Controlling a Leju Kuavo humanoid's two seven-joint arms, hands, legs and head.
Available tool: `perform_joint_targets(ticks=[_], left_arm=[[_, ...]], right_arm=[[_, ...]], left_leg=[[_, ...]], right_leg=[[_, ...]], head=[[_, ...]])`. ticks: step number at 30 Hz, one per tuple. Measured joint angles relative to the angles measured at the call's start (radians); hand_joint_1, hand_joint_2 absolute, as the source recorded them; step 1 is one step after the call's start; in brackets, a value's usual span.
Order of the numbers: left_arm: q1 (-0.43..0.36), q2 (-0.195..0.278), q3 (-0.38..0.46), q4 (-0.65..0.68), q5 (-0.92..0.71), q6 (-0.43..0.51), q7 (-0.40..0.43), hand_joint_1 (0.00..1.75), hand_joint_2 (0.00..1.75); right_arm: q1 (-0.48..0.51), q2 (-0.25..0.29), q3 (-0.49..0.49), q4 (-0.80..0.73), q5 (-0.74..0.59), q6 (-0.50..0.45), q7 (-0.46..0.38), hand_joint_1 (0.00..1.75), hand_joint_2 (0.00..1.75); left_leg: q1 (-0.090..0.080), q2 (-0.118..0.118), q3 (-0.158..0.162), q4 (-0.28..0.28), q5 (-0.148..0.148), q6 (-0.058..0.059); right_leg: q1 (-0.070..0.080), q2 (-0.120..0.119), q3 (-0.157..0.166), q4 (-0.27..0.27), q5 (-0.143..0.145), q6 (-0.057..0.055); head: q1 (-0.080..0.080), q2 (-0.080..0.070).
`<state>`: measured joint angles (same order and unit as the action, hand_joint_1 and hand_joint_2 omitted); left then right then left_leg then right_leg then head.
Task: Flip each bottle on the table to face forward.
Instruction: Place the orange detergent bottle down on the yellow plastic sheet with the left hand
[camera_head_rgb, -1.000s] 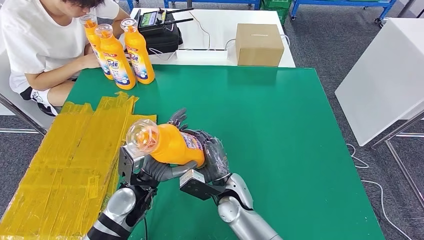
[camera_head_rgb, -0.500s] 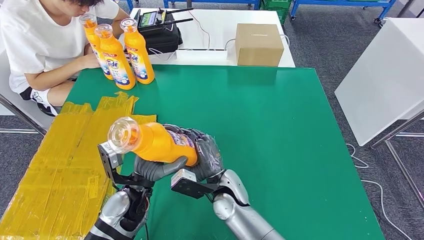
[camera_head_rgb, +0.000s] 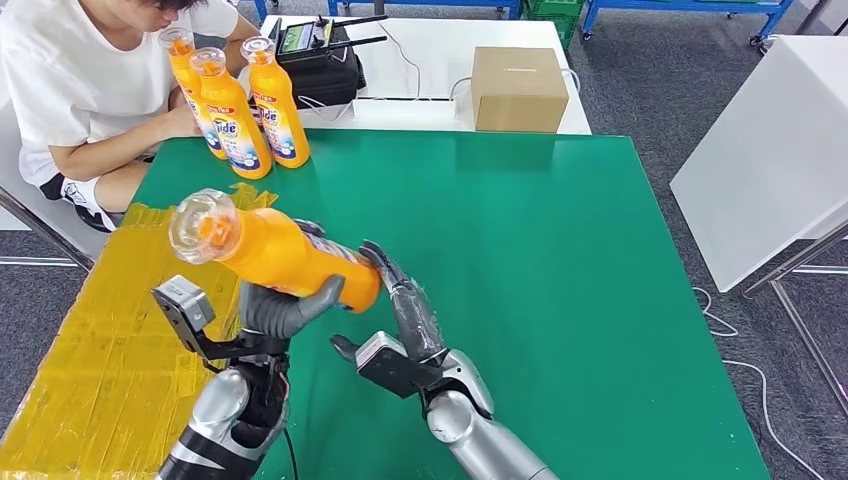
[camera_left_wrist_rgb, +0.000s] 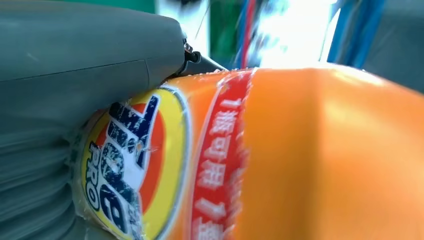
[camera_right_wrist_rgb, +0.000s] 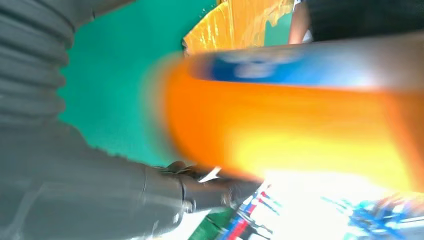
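Observation:
My left hand (camera_head_rgb: 282, 306) grips an orange detergent bottle (camera_head_rgb: 290, 262) around its body and holds it tilted above the green table (camera_head_rgb: 560, 260). Its clear cap (camera_head_rgb: 203, 225) points up and to the left. In the left wrist view the bottle's round logo label (camera_left_wrist_rgb: 135, 165) lies right against my left hand (camera_left_wrist_rgb: 75, 95). My right hand (camera_head_rgb: 408, 312) is open beside the bottle's base, fingers stretched out close to it. The right wrist view shows the blurred bottle (camera_right_wrist_rgb: 300, 130) just past my right hand (camera_right_wrist_rgb: 85, 170). Three more orange bottles (camera_head_rgb: 240, 115) stand upright at the table's far left corner.
A seated person (camera_head_rgb: 90, 90) leans at the far left corner, a hand near the standing bottles. Yellow taped sheeting (camera_head_rgb: 110, 340) covers the table's left side. A cardboard box (camera_head_rgb: 518, 88) and a black controller (camera_head_rgb: 320, 60) sit on the white table behind. Another white table (camera_head_rgb: 770, 150) stands right.
My left hand has carried the bottle up and to the left. My right hand has let go of the bottle and its fingers have opened out.

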<state>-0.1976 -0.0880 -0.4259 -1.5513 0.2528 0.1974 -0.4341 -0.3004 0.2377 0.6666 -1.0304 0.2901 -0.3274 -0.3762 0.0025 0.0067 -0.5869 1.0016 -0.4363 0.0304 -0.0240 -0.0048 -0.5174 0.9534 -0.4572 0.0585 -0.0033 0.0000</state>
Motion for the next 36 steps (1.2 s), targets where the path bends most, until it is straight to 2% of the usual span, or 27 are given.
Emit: perform_joint_targets(ticks=[4, 7, 11, 14, 16, 18, 24, 29, 36], left_arm=[[-0.037, 0.010, 0.045, -0.001, -0.133, 0.106, -0.016, 1.75, 1.75], [-0.057, 0.029, 0.063, 0.009, -0.315, 0.205, -0.010, 1.75, 1.75], [-0.080, 0.070, 0.086, 0.049, -0.736, 0.364, 0.081, 1.75, 1.75], [-0.096, 0.100, 0.098, 0.094, -1.065, 0.397, 0.209, 1.75, 1.75], [-0.107, 0.121, 0.103, 0.131, -1.289, 0.378, 0.315, 1.75, 1.75], [-0.115, 0.139, 0.107, 0.167, -1.431, 0.356, 0.386, 1.75, 1.75], [-0.131, 0.163, 0.112, 0.226, -1.497, 0.316, 0.434, 1.75, 1.75], [-0.174, 0.186, 0.104, 0.320, -1.647, 0.101, 0.544, 1.75, 1.75], [-0.274, 0.214, 0.067, 0.582, -1.677, -0.089, 0.567, 1.75, 1.75]], right_arm=[[0.043, -0.018, -0.051, -0.054, -0.066, 0.019, -0.007, 0.00, 0.00], [0.076, -0.033, -0.094, -0.123, -0.111, 0.025, -0.012, 0.00, 0.00], [0.127, -0.057, -0.154, -0.254, -0.141, 0.034, -0.022, 0.00, 1.75], [0.160, -0.072, -0.189, -0.353, -0.142, 0.037, -0.024, 0.00, 1.75], [0.179, -0.079, -0.206, -0.410, -0.133, 0.033, -0.025, 0.00, 1.75], [0.194, -0.085, -0.220, -0.457, -0.122, 0.029, -0.024, 0.00, 1.75], [0.217, -0.098, -0.240, -0.534, -0.114, 0.027, -0.022, 0.00, 1.75], [0.238, -0.101, -0.263, -0.590, -0.081, 0.020, -0.024, 0.00, 1.75], [0.275, -0.106, -0.312, -0.678, -0.036, 0.023, -0.009, 0.00, 1.75]], left_leg=[[0.000, 0.000, 0.000, 0.000, 0.000, 0.000], [0.000, 0.000, 0.000, 0.000, 0.000, 0.000], [0.000, 0.000, 0.000, 0.000, 0.000, 0.000], [0.000, 0.000, 0.000, 0.000, 0.000, 0.000], [0.000, 0.000, 0.000, 0.000, 0.000, 0.000], [0.000, 0.000, 0.000, 0.000, 0.000, 0.000], [0.000, 0.000, 0.000, 0.000, 0.000, 0.000], [0.000, 0.001, 0.000, 0.000, 0.000, 0.000], [0.000, 0.001, -0.001, 0.000, 0.000, 0.000]], right_leg=[[0.000, 0.000, 0.000, 0.000, 0.000, 0.000], [0.000, 0.000, 0.000, 0.000, 0.000, 0.000], [0.000, 0.000, 0.000, 0.000, 0.000, 0.000], [0.000, 0.000, 0.000, 0.000, 0.000, 0.000], [0.000, 0.000, 0.000, 0.000, 0.000, 0.000], [0.000, 0.000, 0.000, 0.000, 0.000, 0.000], [0.000, 0.000, 0.000, 0.000, 0.000, 0.000], [0.000, 0.001, -0.001, 0.000, 0.000, 0.000], [0.000, 0.001, -0.002, 0.000, 0.000, 0.000]], head=[[0.000, 0.000], [0.000, 0.000], [0.000, 0.000], [0.000, 0.000], [0.000, 0.000], [0.000, 0.000], [0.000, 0.000], [0.000, 0.000], [0.000, 0.000]])
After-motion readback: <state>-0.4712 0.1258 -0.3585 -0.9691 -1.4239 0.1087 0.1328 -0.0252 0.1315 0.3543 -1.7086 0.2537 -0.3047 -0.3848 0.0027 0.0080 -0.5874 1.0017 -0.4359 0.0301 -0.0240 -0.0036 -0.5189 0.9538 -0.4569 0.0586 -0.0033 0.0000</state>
